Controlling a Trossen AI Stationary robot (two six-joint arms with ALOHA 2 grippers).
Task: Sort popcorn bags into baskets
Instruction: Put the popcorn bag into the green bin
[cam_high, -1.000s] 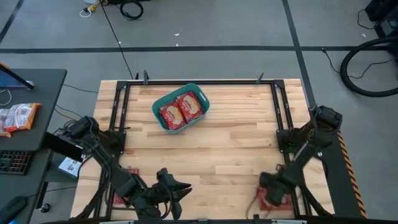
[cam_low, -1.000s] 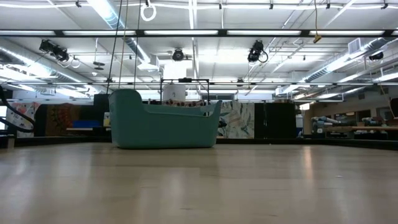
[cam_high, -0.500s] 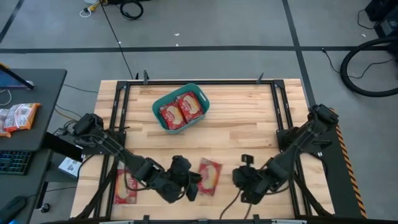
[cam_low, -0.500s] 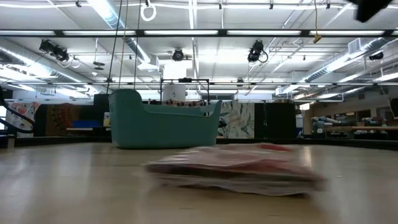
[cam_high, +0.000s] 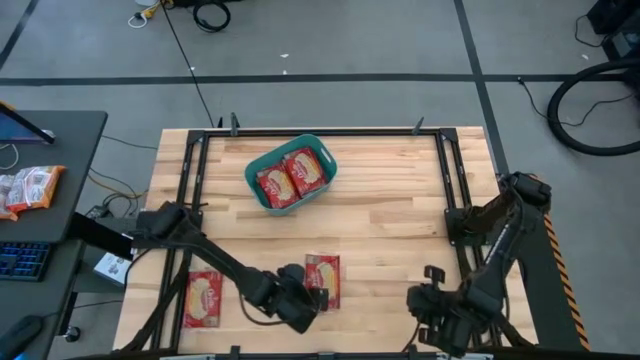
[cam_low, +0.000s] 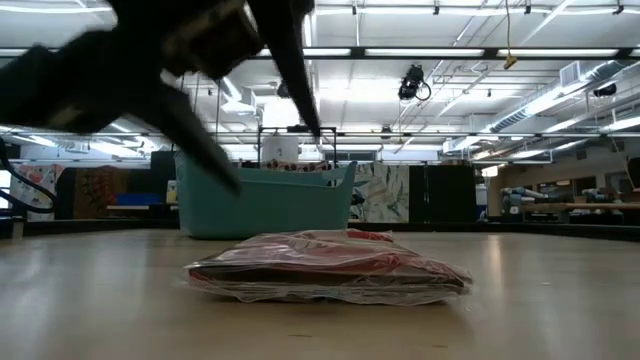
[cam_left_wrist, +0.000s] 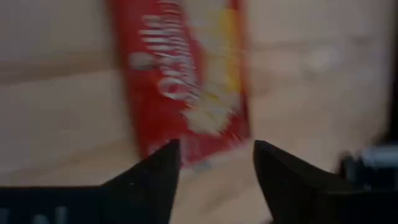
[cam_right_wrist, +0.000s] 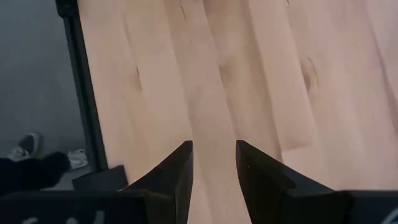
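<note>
A red popcorn bag (cam_high: 323, 280) lies flat on the wood near the table's near edge, and shows in the low view (cam_low: 330, 268) and the left wrist view (cam_left_wrist: 186, 81). My left gripper (cam_high: 308, 303) hovers open just above that bag's near left corner (cam_left_wrist: 214, 167), its fingers raised and blurred in the low view (cam_low: 270, 150). A second red bag (cam_high: 204, 298) lies flat at the near left. The teal basket (cam_high: 254, 180) stands toward the far side with two red bags (cam_high: 292, 177) inside it. My right gripper (cam_high: 440, 312) is open over bare wood at the near right (cam_right_wrist: 214, 165).
Black frame rails (cam_high: 190, 210) run along the left, right and far sides of the table. A side desk on the left carries white-and-orange packets (cam_high: 30, 187) and a keyboard. Bare wood lies between the basket and the near bags.
A red bag that lay under my right gripper at the near right edge has come to the middle of the near edge, first askew, now square. My right gripper went left with it, then drew back right. My left gripper came down toward the bag, uncovering the near-left bag.
</note>
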